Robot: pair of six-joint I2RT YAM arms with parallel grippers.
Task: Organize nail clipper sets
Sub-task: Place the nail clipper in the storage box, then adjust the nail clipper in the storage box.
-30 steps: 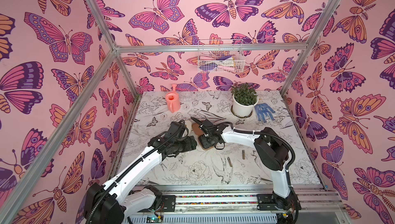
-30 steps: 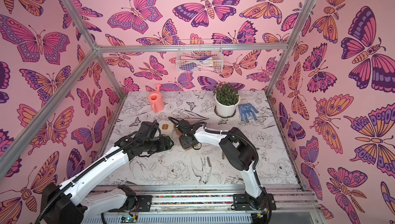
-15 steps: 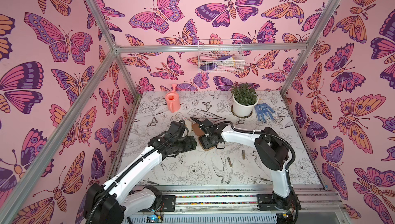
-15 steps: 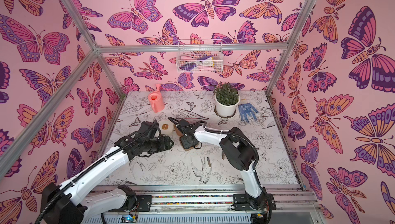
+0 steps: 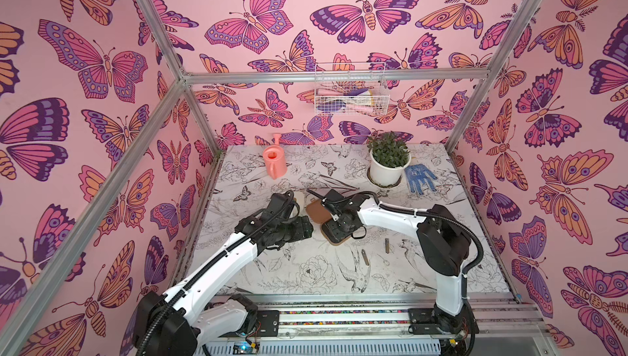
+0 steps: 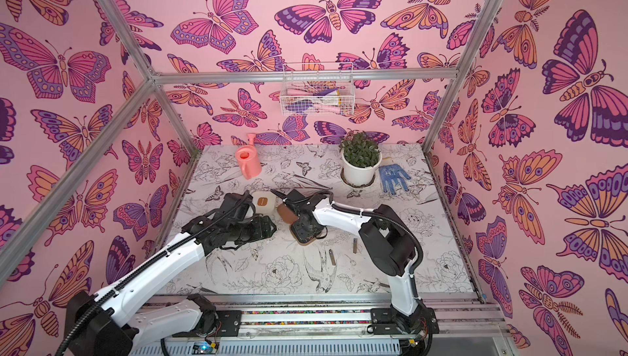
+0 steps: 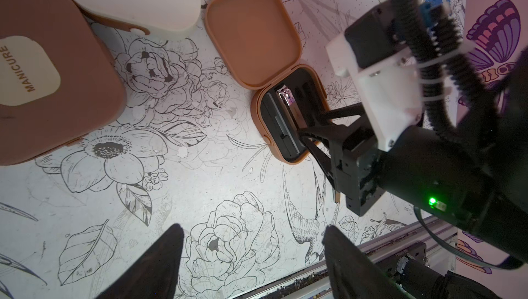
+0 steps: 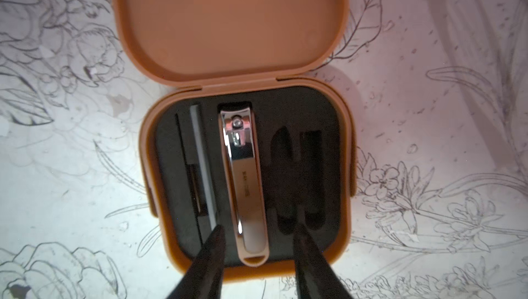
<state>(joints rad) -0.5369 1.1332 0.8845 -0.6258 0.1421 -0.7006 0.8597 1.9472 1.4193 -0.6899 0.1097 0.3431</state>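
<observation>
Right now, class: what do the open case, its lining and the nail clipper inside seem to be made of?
Open tan case: likely matte moulded plastic, smooth with rounded edges. Lining: seemingly dark foam, dull with cut-out slots. Nail clipper: polished metal, mirror-like reflections.

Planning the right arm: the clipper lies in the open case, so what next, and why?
Probably close the right gripper: its jaws stand open astride the clipper, seated in the case; two slots are empty and a tool lies loose.
</observation>
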